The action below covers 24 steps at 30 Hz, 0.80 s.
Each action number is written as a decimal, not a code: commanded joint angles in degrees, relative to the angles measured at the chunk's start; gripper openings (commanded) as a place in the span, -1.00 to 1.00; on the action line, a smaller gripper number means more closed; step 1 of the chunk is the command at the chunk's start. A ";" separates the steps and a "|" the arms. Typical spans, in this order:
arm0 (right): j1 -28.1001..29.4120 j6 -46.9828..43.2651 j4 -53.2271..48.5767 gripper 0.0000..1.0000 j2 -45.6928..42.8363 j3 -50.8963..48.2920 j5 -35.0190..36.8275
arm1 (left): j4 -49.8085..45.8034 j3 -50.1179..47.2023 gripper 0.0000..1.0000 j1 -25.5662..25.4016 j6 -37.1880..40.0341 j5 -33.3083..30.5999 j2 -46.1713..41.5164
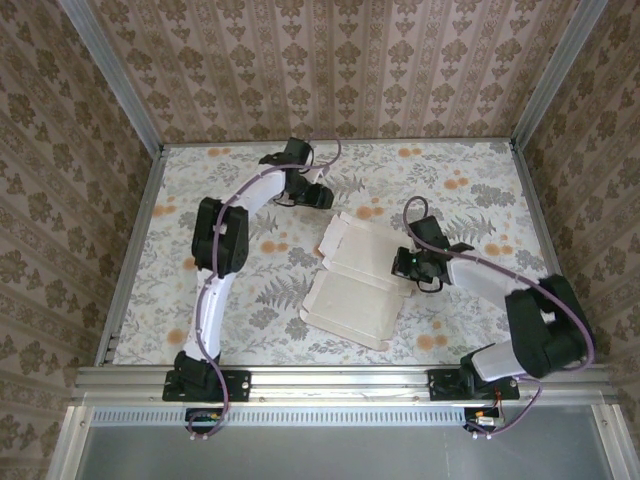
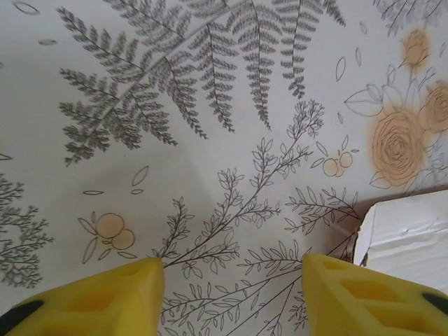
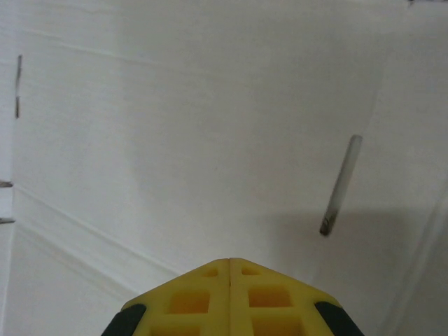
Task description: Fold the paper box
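A floral counter (image 1: pixel 200 290) carries the paper box (image 1: pixel 355 290), lying flat and unfolded at the frame's centre. The right gripper (image 1: pixel 403 266), pressed together, sits over its right edge. The left gripper (image 1: pixel 322 196), spread apart, hovers beside its upper-left corner.

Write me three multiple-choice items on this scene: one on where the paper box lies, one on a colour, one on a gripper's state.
1. Where is the paper box?
A. Leaning on the back wall.
B. Lying on the table, near its middle.
C. Hanging over the near edge.

2. The fingers of the left gripper are what colour?
A. Blue.
B. Red.
C. Yellow.

3. How does the right gripper stand?
A. Shut.
B. Wide open.
C. Half open.

Answers: B, the top view shows it lying mid-table; C, both fingers are yellow in the left wrist view; A, its fingertips meet with no gap in the right wrist view.
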 commanded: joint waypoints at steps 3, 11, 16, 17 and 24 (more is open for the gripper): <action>-0.22 -1.25 2.80 -0.94 5.48 2.44 -4.02 | -9.56 6.58 0.05 -1.71 3.02 -4.21 3.31; -0.21 -0.82 4.73 -0.97 9.51 1.83 -4.19 | -13.43 11.53 0.07 -3.27 6.90 -1.58 5.88; -0.21 -0.86 5.44 -0.97 10.20 1.35 -4.24 | -15.54 14.43 0.07 -3.51 7.28 -0.46 7.51; -0.23 -0.93 5.42 -0.97 10.22 1.28 -4.28 | -15.80 14.79 0.07 -3.62 7.22 -0.48 7.65; -0.23 -1.27 5.54 -0.97 10.52 1.05 -4.21 | -15.48 15.52 0.07 -3.56 7.50 2.72 7.39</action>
